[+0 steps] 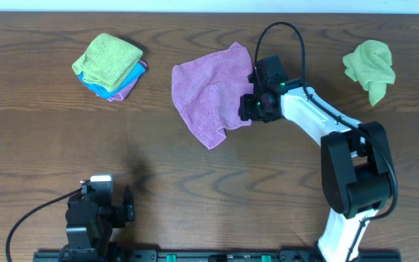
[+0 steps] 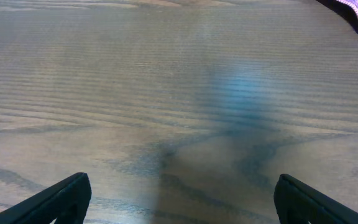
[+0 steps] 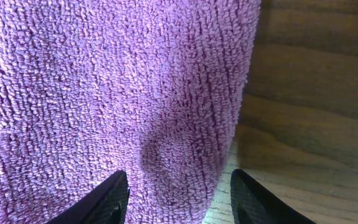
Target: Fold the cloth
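A wooden desk seen from above, with two robot arms reaching in from the near edge. The purple cloth lies spread but rumpled at the upper middle of the desk, one corner pointing toward the near side. The right claw sits low at the cloth's right edge. In its wrist view the two dark fingers stand partly apart, straddling that edge. The fuzzy fabric between them shows only a slight pucker and does not look squeezed, so the claw is open with nothing held. The left claw is near the bottom left of the desk, well apart from the cloth. It is spread wide over bare wood and grips nothing, and only a sliver of purple shows in the top right corner of its wrist view. At the upper left rests a folded stack of cloths, green on top with blue and pink beneath. A crumpled green cloth lies at the upper right.
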Controlling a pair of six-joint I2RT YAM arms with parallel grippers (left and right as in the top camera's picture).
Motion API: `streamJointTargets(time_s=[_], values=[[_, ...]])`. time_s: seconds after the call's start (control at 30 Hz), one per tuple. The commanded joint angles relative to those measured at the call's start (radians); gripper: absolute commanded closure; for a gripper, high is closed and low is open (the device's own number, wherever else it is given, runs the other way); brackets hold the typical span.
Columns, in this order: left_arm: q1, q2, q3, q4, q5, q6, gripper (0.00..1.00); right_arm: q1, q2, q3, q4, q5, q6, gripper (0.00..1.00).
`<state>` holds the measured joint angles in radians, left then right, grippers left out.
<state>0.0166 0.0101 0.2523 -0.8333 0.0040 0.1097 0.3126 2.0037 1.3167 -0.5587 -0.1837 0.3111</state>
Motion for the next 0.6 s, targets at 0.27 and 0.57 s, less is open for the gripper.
streamJointTargets(time_s=[0.27, 0.57], values=[[-0.004, -0.006, -0.010, -0.038, -0.008, 0.025, 0.05, -0.001, 0.023, 0.003, 0.021, -0.021, 0.019, 0.54], [-0.004, -0.006, -0.010, -0.037, -0.008, 0.025, 0.05, -0.003, 0.018, 0.004, 0.032, 0.003, 0.008, 0.99]])
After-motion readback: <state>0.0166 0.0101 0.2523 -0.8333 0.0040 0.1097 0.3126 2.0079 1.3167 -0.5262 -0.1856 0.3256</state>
